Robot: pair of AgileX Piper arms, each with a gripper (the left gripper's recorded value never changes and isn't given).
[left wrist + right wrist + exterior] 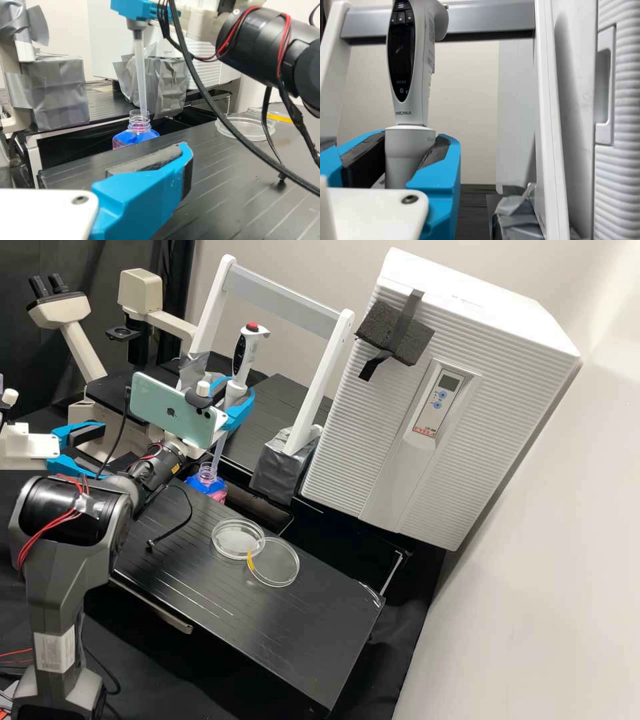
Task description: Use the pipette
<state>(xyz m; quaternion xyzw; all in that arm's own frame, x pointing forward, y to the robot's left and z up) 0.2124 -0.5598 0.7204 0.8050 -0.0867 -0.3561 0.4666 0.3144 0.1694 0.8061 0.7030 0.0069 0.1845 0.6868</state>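
Black ribbed surface (280,620), pale wall behind. The pipette (244,350) stands upright, body pinched in the right tool (233,403), blue fingers (440,175) pressed on either side. Its clear tip (141,75) drops into the open neck of the bottle (211,481) w/ pink liquid, just off the surface's far-left edge. At 4 o'clock of the bottle: a clear petri dish (237,537), overlapped by a second dish (275,563). Left tool (72,450) at 9 o'clock of the bottle, spread, holding nothing. White ribbed cabinet (427,407) at 2 o'clock.
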